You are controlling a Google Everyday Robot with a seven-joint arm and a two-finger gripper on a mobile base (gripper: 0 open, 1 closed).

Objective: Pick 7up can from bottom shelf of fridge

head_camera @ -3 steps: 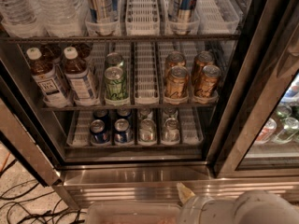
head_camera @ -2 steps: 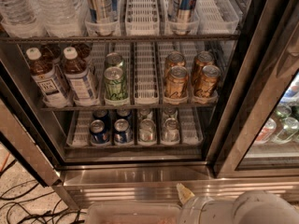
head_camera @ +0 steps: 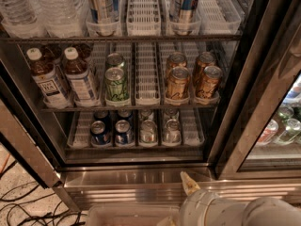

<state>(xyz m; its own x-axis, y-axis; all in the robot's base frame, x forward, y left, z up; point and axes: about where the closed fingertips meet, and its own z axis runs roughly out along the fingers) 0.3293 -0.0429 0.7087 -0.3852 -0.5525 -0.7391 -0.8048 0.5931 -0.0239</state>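
Note:
The fridge stands open, its glass door swung out to the left. The bottom shelf is a white wire rack split into lanes. Two dark blue cans stand in its left lanes. To their right stand two pale silvery cans side by side: the 7up can and a similar one; I cannot tell their prints apart. More cans stand behind them. My gripper pokes up at the bottom edge, in front of the steel base and well short of the shelf, on the white arm.
The middle shelf holds two tea bottles, a brighter green can and gold cans. The top shelf holds water bottles and tall cans. Another door frame slants on the right. Cables lie on the floor at left.

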